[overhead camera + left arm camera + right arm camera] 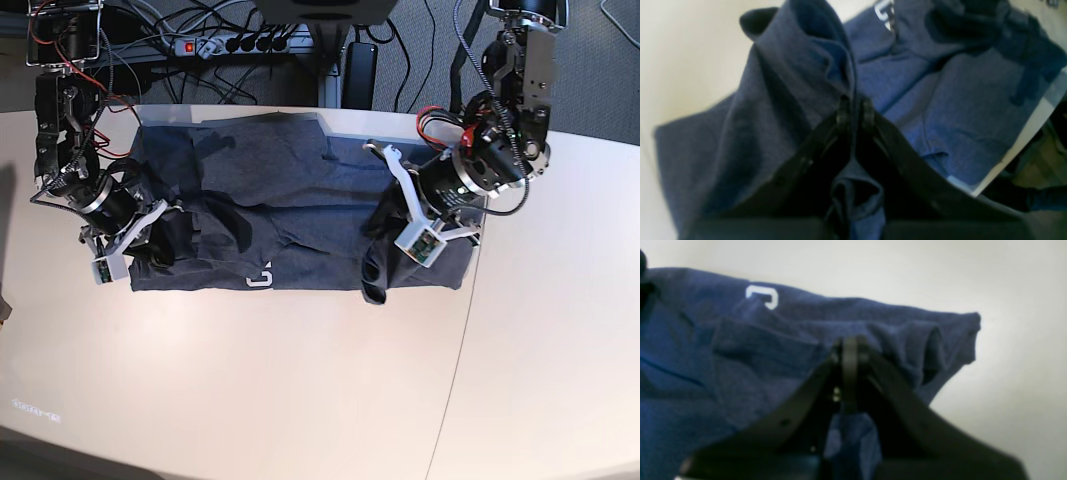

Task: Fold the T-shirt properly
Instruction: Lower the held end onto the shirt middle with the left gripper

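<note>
- The counter (300,390) is a pale beige top that fills the near half of the base view, with a thin curved seam running up through its right part.
- Beyond that bare stretch lies the T-shirt (290,215), dark blue-grey, spread across the far middle of the counter with its long side running left to right.
- Its near edge is doubled over into a band, and part of a white letter (260,277) shows on that fold.
- The cloth is rumpled, with creases through the middle and a raised ridge at each end.
- At the shirt's end on the base view's right, the left gripper (855,115) has its jaws clamped on a pinched fold of the fabric; the left wrist view shows cloth caught between the tips and bunched behind them.
- From that grip a dark strip of cloth hangs down to the shirt's near edge.
- At the opposite end, the right gripper (849,351) has its jaws pressed together; shirt fabric lies behind the tips, but it is empty, held above the shirt.
- The shirt's far edge lies close to the counter's back rim.
- Behind the counter is a grey floor with a power strip (225,44) and a tangle of black cables (290,55).
- No containers are in view.
</note>
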You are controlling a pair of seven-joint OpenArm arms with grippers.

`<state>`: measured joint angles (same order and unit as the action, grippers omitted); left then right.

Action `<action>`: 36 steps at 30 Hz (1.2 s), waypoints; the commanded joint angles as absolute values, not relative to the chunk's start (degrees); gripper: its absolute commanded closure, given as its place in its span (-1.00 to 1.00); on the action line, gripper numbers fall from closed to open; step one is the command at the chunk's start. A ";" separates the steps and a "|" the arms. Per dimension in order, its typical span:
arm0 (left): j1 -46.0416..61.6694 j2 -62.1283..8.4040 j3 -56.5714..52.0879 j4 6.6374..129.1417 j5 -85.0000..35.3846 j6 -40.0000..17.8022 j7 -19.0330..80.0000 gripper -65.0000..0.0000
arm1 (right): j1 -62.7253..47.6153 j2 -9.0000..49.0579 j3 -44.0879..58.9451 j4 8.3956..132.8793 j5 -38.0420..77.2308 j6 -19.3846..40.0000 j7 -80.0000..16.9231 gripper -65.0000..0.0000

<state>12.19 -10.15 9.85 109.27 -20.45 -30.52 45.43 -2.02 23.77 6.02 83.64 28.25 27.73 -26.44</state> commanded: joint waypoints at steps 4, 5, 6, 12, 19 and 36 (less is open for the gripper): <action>11.42 -9.19 12.51 108.95 -20.62 -29.98 43.40 1.00 | -0.97 24.58 6.46 84.64 28.95 32.23 -24.64 1.00; 11.42 -9.19 12.95 108.95 -20.23 -30.00 43.05 1.00 | -0.97 24.58 6.46 84.64 28.95 32.23 -24.64 1.00; 11.42 -9.19 13.30 108.95 -19.81 -29.98 42.54 0.90 | -0.97 24.58 6.46 84.64 28.95 32.23 -24.64 1.00; 11.42 -9.19 13.58 108.95 -20.56 -28.12 42.19 -0.01 | -0.97 24.58 6.46 84.64 28.95 32.23 -24.64 1.00; 10.72 -8.27 13.50 109.43 -22.68 -28.08 42.70 -0.01 | -0.95 24.56 6.46 84.64 28.95 32.23 -24.38 1.00; 10.59 -11.35 1.89 108.38 -21.34 -28.29 42.61 0.92 | -0.97 24.56 6.46 84.64 28.97 32.23 -24.38 1.00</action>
<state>10.94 -11.18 2.11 107.55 -20.60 -28.73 43.68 -1.91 23.77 6.02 83.64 28.27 27.73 -25.98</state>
